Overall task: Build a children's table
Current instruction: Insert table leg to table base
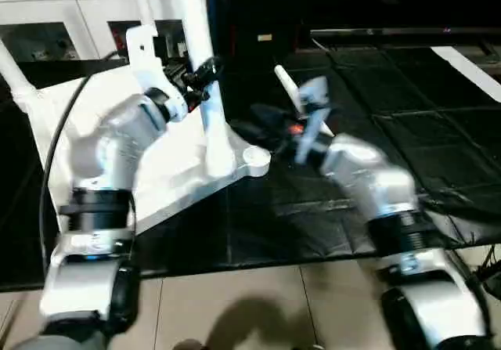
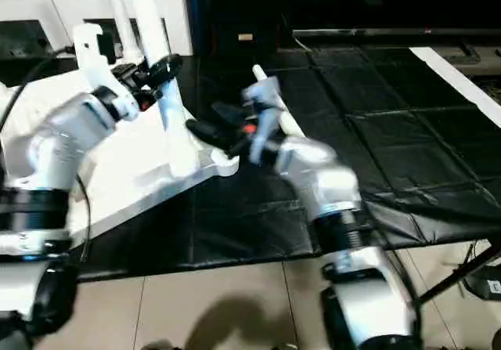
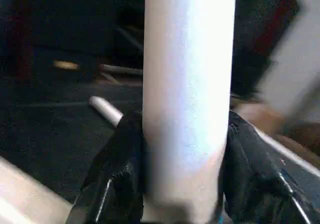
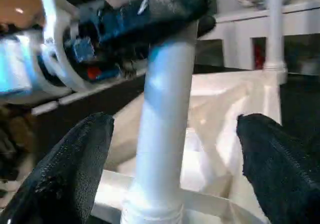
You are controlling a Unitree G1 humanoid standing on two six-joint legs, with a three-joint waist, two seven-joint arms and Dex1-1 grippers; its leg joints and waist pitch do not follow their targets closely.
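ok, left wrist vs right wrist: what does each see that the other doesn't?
Left wrist alone: a loose leg lying on the dark mat.

Right wrist alone: the tabletop with its corner socket, a further upright leg, the white cabinet, and the right gripper open, fingers apart either side.

Both: the upright leg with the left gripper clamped on it.

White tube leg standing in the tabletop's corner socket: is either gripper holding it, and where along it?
The left gripper clamps the white plastic tube leg on its shaft, above the socket. The right gripper is open, holding nothing.
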